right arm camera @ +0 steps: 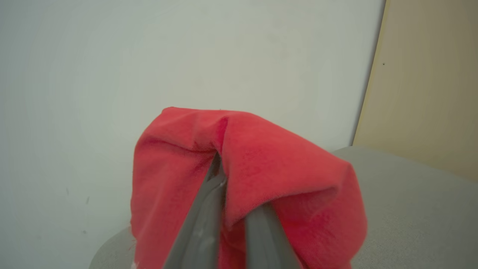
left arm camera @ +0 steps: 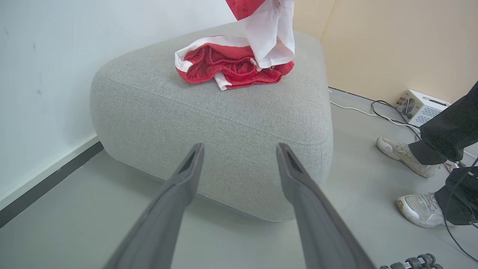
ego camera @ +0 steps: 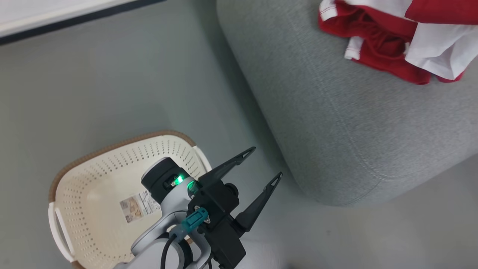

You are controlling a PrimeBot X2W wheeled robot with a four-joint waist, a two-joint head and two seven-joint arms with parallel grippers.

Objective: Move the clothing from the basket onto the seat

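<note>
Head view: cream perforated plastic basket (ego camera: 112, 147) stands on grey floor (ego camera: 93, 74); left fingers (ego camera: 227, 166) spread wide above it. Crumpled red white-trimmed garment (ego camera: 373, 41) lies on grey upholstered seat (ego camera: 336, 130), cropped by frame edge.
Left wrist view: red-and-white cloth (left arm camera: 269, 37) hangs onto that garment, top cut off.
Right wrist view: right fingers (right arm camera: 201, 224) pinch the cloth above the seat; tips buried in fabric.

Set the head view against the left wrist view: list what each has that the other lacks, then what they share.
Head view, not left wrist view: the cream basket, empty, with a label on its base, and the left gripper seen from behind, its green light on.
Left wrist view, not head view: a person's shoes and dark trouser legs, a pale box with cables, a beige wall.
Shared: the grey seat, the red garment lying on it, a second garment, red and white, over it, and that gripper's open fingers.
</note>
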